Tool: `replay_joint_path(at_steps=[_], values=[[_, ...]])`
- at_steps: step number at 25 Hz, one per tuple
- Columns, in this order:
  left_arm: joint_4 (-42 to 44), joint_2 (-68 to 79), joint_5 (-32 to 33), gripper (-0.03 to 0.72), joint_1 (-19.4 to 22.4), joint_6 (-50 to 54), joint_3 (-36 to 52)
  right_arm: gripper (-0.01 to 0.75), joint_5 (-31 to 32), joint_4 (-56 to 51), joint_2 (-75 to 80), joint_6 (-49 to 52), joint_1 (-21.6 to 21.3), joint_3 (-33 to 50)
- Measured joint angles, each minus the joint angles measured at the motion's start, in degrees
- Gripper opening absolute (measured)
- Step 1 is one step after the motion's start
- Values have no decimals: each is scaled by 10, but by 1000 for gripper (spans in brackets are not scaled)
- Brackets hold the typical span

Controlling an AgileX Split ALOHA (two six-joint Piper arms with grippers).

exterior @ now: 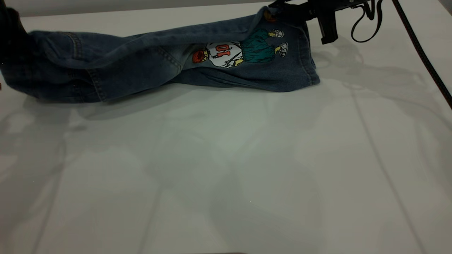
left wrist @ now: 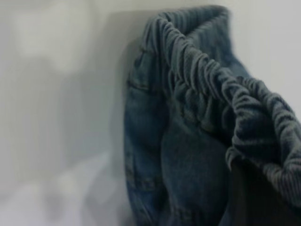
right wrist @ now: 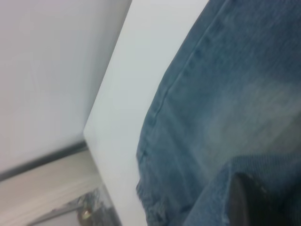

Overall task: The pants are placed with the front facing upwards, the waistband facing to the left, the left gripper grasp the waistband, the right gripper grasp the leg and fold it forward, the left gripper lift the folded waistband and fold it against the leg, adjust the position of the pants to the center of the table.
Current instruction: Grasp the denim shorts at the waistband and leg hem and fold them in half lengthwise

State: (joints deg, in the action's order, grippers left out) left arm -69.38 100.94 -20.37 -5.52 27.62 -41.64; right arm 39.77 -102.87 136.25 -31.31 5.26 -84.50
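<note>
Left hand [exterior: 13,37], seen only as a dark shape at the counter's [exterior: 226,169] far left corner, is closed on the waistband [left wrist: 211,75] of the pants [exterior: 141,67], whose gathered, ruched elastic is shown raised and bunched close to the lens in the left wrist view, with a dark finger [left wrist: 256,200] tucked beneath the denim. Across the far edge, toward the far right corner, the right hand [exterior: 282,10] is clamped on the far corner of a leg hem, which is pulled up off the surface; in the right wrist view a fold of blue fabric is draped over one dark finger [right wrist: 256,205], and the counter's pale edge is seen just beside the leg seam. Between the two hands the pants are stretched lengthwise along the far edge, waistband at the left and leg ends at the right, the near side resting on the counter and the far side lifted. A printed cartoon figure [exterior: 240,53] in a white shirt numbered 10 and green shorts is displayed on the leg near the right end. A black cable [exterior: 420,49] is trailed from the right arm across the far right corner.
</note>
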Motion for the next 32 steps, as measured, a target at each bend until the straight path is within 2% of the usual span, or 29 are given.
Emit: replay_joint_path(at_steps=[8,19,27,32], values=[[41,78,-1,85,0,18,-72,34,-47,0,4,1,0,-5],[58,140,-5,85,5,14,-126,34,-34,-1,71,29,0,-75],[253,162,23,90,33,13,-155,53,-33,-1,72,22,0,-79],[373,162,23,122,34,14,-159,135,-25,-1,72,13,0,-79]])
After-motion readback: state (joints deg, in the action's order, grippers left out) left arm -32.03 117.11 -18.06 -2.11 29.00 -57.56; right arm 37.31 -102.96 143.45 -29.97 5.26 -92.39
